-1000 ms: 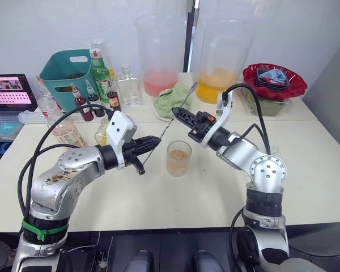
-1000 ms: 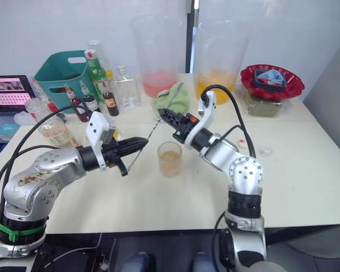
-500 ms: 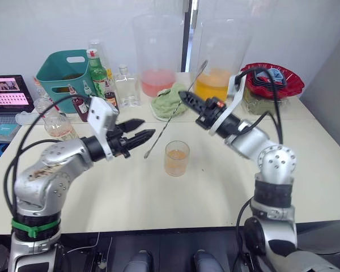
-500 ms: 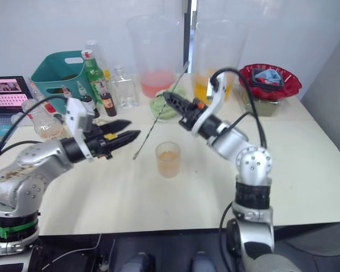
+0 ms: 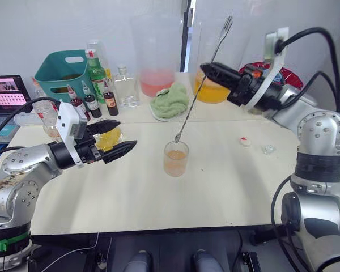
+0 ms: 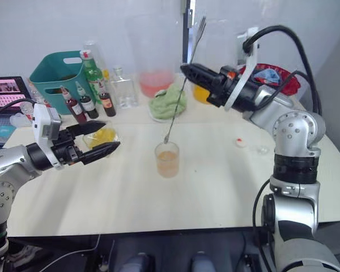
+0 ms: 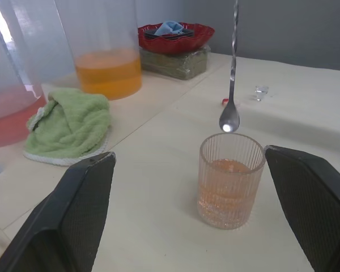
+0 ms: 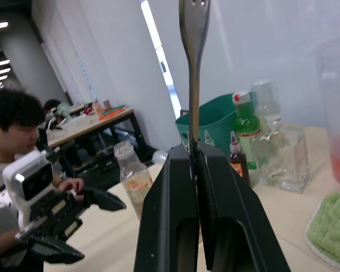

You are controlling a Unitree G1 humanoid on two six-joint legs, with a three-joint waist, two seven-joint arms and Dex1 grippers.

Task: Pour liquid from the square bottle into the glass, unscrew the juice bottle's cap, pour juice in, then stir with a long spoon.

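My right gripper [image 5: 207,69] is raised above the table, shut on the handle of the long spoon [image 5: 194,99]. The spoon hangs steeply, its small bowl [image 7: 229,120] just above the rim of the glass [image 5: 176,158], which holds orange-pink liquid. My left gripper [image 5: 128,132] is open and holds nothing, left of the glass and pointing at it. The square bottle [image 5: 109,137] with yellow liquid stands right behind the left fingers [image 7: 85,209]. The juice bottle [image 8: 135,184] stands further left, partly hidden by my left arm.
A white cap [image 5: 245,141] and a clear stopper [image 5: 267,149] lie right of the glass. At the back stand two big jugs [image 5: 215,85], a green cloth [image 5: 170,102], a teal basket [image 5: 65,71], several bottles and a red bowl [image 5: 260,71]. A person [image 8: 11,136] sits beyond the table.
My left gripper let go of the spoon, opened and drew back to the left. My right gripper rose with the spoon and swung it nearly upright, bowl above the glass.
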